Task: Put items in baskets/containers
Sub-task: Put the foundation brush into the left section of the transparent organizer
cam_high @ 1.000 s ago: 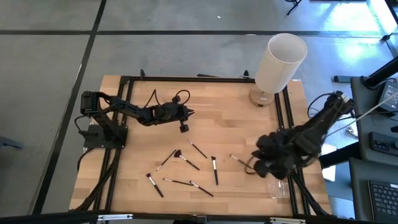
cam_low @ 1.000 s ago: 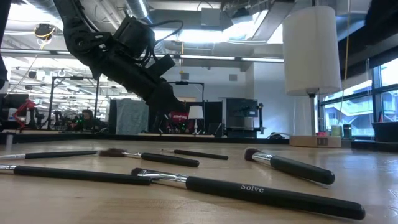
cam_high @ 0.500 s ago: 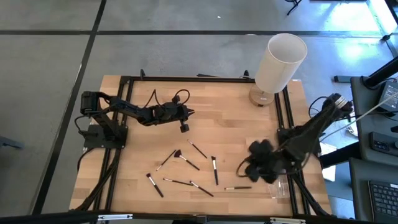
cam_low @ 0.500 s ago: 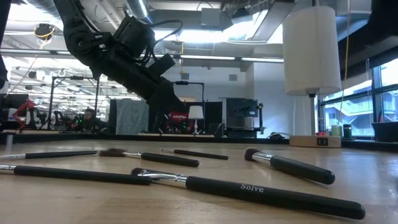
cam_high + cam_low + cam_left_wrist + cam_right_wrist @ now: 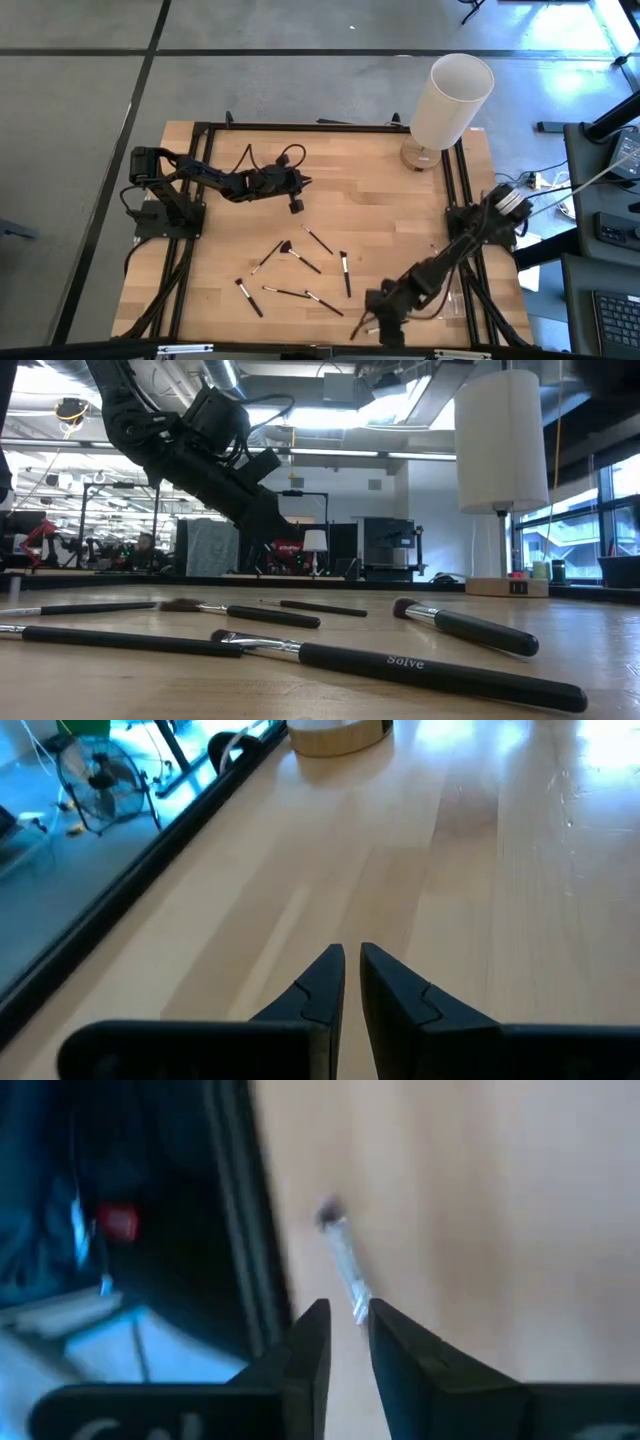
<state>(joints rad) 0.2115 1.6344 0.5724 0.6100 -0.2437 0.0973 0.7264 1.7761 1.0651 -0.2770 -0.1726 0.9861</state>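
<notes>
Several thin makeup brushes lie flat mid-table (image 5: pixel 300 262), and they fill the foreground of the low view (image 5: pixel 400 665). My right gripper (image 5: pixel 378 318) is low at the table's near edge, opening above one brush (image 5: pixel 358 329). That brush's bristle tip (image 5: pixel 327 1213) points away past the fingers. The clear box (image 5: pixel 452 300) shows faintly beside the right arm, near the table's right near corner. My left gripper (image 5: pixel 297 204) is shut and hovers over the table's far left part, touching nothing. My right gripper (image 5: pixel 348 1320) has nothing pinched between the two fingers. The brush lies below the fingers with its bristle end sticking out ahead. The fingers come from above, slanting toward the near edge. The gripper hides the handle.
A tall white cylinder on a round wooden base (image 5: pixel 448 98) stands at the far right corner. Black frame rails (image 5: pixel 462 200) border the table. The right wrist view shows the dark near-edge rail (image 5: pixel 235 1210) close by the gripper. Bare wood lies between the arms.
My right gripper has swept from beside the clear box toward the table's near edge and leftward. One brush, which lay just left of the gripper, has moved with it to the near edge. The left arm has kept still.
</notes>
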